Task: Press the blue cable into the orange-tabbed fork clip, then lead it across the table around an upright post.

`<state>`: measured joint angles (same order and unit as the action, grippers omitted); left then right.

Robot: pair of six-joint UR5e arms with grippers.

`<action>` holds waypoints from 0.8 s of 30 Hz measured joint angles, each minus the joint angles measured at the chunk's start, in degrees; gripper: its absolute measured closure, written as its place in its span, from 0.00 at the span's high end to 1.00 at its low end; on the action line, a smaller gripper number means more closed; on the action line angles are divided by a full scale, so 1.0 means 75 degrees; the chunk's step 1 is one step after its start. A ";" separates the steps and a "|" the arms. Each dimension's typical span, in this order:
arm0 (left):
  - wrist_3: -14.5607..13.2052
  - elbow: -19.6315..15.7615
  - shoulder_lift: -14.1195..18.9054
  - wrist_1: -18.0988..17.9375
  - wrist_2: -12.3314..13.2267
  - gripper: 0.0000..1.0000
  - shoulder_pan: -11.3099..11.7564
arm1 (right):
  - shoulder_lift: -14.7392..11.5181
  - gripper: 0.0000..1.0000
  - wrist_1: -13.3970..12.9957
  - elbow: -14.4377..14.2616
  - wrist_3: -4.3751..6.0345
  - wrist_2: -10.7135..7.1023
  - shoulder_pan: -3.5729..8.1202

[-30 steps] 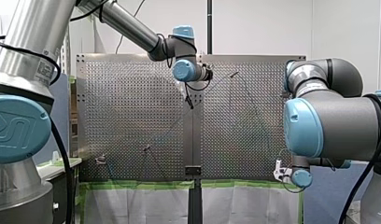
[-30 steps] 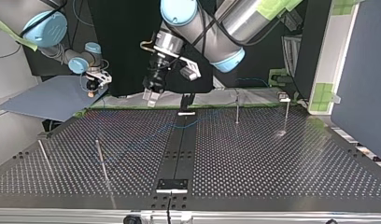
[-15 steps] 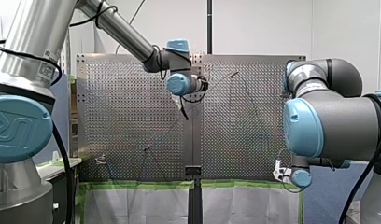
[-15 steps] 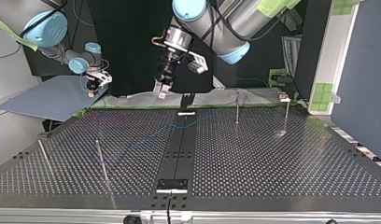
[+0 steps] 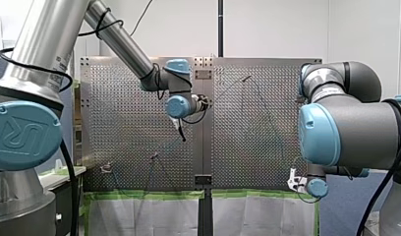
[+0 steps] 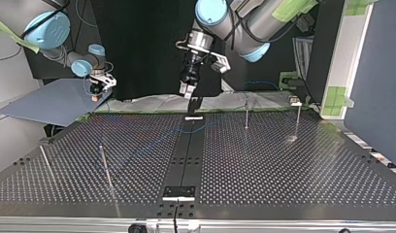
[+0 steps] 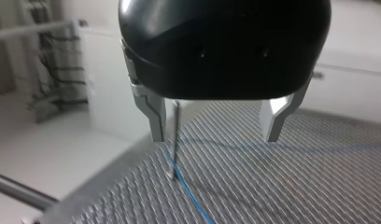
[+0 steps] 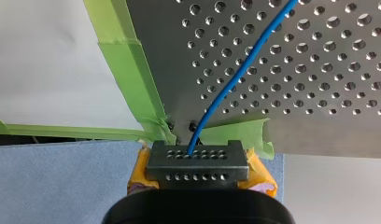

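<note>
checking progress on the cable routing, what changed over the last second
My left gripper swung toward the top view's right, ending over the dark centre strip, fingers open, nothing grasped or released. My right gripper stayed beside the far corner of the table, shut on the blue cable; cable and posts look unchanged.

You are seeing my left arm's black gripper [image 6: 188, 90] hanging above the far edge of the perforated dark metal table [image 6: 283, 170], over its centre strip. A thin blue cable [image 6: 157, 143] is lying across the holes, near a slim upright metal post [image 6: 105, 167]. My right arm's gripper [image 6: 94, 91] is hovering beyond the table, at the view's left.
</note>
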<state>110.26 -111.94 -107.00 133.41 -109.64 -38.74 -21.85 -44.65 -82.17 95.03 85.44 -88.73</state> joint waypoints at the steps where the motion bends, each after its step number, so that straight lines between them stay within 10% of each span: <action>1: -0.0064 -0.0066 -0.0061 -0.0069 -0.0028 1.00 0.0045 | 0.0000 0.00 0.0000 0.0003 0.0000 -0.0002 -0.0001; 24: -0.1230 -0.1784 -0.0318 -0.1658 -0.0286 1.00 0.0457 | -0.0001 0.00 0.0291 0.0056 -0.0243 -0.0011 -0.0012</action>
<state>101.03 -125.32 -109.38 120.98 -111.78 -35.31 -21.86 -42.47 -81.75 93.21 85.35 -88.82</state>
